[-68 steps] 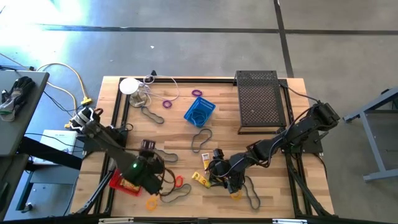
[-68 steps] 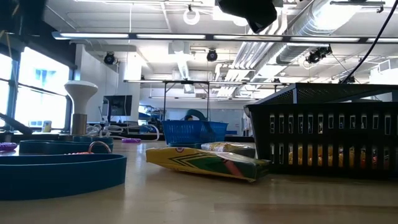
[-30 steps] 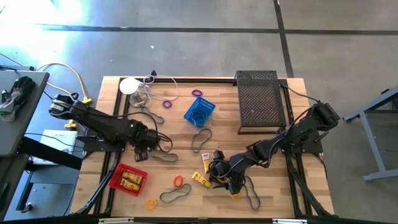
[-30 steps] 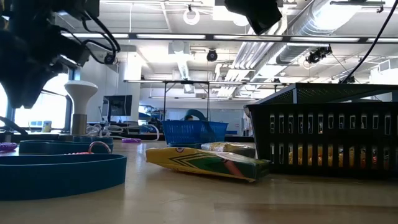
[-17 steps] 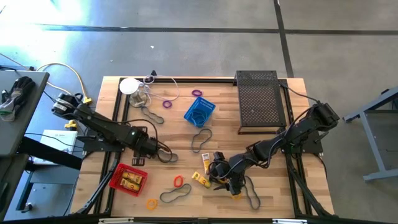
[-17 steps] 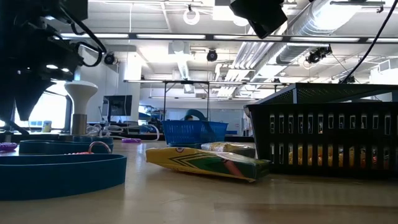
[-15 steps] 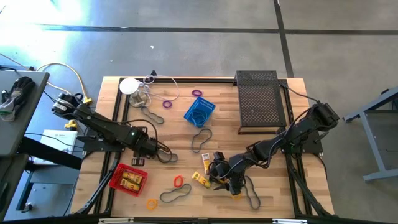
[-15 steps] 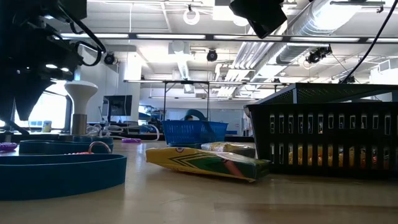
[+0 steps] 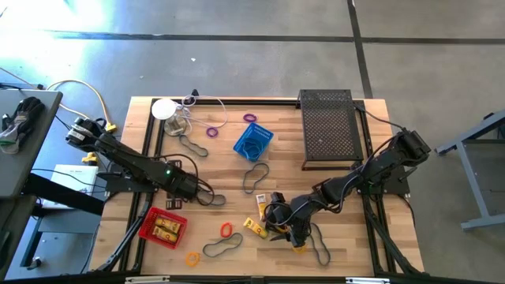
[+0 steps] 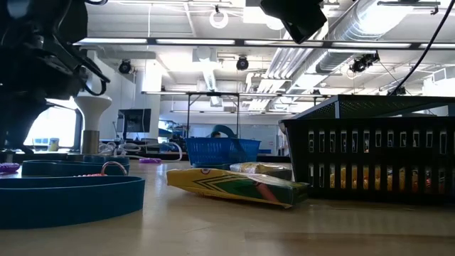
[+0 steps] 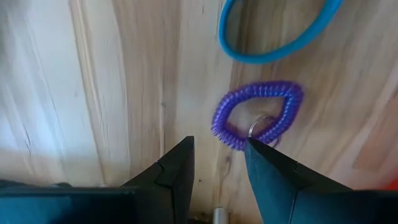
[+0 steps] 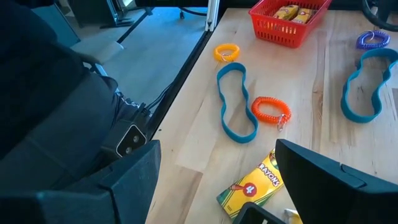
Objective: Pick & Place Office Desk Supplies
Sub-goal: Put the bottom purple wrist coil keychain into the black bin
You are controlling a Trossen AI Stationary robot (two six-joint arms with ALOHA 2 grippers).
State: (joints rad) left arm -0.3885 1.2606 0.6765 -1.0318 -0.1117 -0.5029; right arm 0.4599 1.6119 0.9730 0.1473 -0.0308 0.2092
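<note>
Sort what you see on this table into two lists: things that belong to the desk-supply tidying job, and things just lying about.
Job: red basket, blue basket, purple coil ring, orange coil ring, blue band loop, crayon box.

Lying about: large black mesh tray, white disc, cables.

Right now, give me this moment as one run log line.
left gripper: open, over purple coil ring | right gripper: open, empty, above crayon box | red basket: yellow items inside

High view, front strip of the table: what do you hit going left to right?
red basket → yellow coil ring → grey band loop → crayon box → right gripper → second grey band loop
</note>
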